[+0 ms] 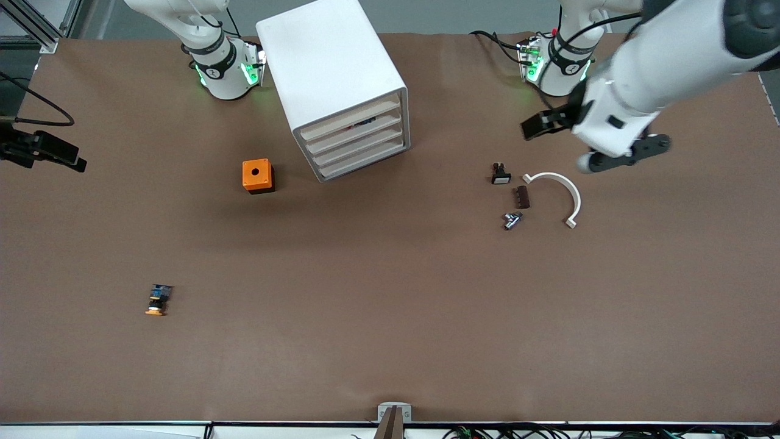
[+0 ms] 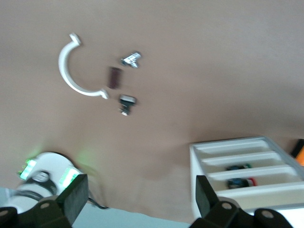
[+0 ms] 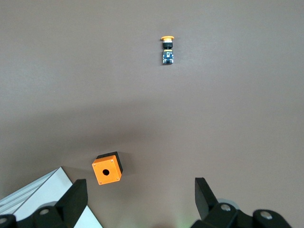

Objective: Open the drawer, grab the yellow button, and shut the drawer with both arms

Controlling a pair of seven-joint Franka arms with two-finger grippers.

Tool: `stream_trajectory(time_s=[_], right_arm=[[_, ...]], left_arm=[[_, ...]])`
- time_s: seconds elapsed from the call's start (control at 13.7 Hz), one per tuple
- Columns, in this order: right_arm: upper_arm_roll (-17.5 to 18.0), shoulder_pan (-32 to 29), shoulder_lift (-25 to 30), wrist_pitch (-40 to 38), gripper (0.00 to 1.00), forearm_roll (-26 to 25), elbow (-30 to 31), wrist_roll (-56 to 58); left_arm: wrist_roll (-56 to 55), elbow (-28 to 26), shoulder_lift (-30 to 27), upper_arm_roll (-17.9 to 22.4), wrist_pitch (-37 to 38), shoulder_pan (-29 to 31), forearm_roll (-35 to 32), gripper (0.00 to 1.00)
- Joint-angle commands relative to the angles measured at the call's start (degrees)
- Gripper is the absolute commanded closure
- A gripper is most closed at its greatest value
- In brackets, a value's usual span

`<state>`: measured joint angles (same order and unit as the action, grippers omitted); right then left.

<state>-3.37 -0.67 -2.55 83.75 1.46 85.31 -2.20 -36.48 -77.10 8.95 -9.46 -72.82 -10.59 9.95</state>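
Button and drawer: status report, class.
Both tools open, empty: left tool above white clip, right tool at table edge. Button on table. Drawer shut.

Left end effector [image 1: 539,125] raised near the worktop's left-arm end, fingers [image 2: 73,197] spread, right end effector [image 3: 137,197] raised, fingers apart.

Cabinet [image 1: 332,70] smooth white plastic; table [image 1: 390,317] matt brown.

No readable text, label, brand, number or sign shows in any view. The white boxy plastic cabinet [image 1: 338,85], the orange cube box with a round hole [image 1: 257,175] beside it, and the tiny orange-capped push-button part [image 1: 158,300] nearer the front camera than the cabinet all carry no lettering that can be made out.
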Motion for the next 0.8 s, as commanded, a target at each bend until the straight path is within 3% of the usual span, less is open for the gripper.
stream_trajectory(time_s=[0.0, 0.37, 0.73], right_arm=[[0.47, -0.39, 4.40, 2.03, 0.00, 0.04, 4.95, 0.00], [0.56, -0.21, 6.33, 2.12, 0.00, -0.05, 5.92, 0.09], [0.65, 0.40, 6.86, 4.04, 0.00, -0.05, 6.09, 2.09]], left_arm=[[9.64, -9.88, -7.78, -0.73, -0.74, 4.51, -3.87, 0.01], [22.21, -23.68, -16.40, -0.65, -10.22, 12.68, -5.03, 0.01], [26.72, -24.85, -17.04, -0.56, -16.73, 17.00, -5.99, 0.01]])
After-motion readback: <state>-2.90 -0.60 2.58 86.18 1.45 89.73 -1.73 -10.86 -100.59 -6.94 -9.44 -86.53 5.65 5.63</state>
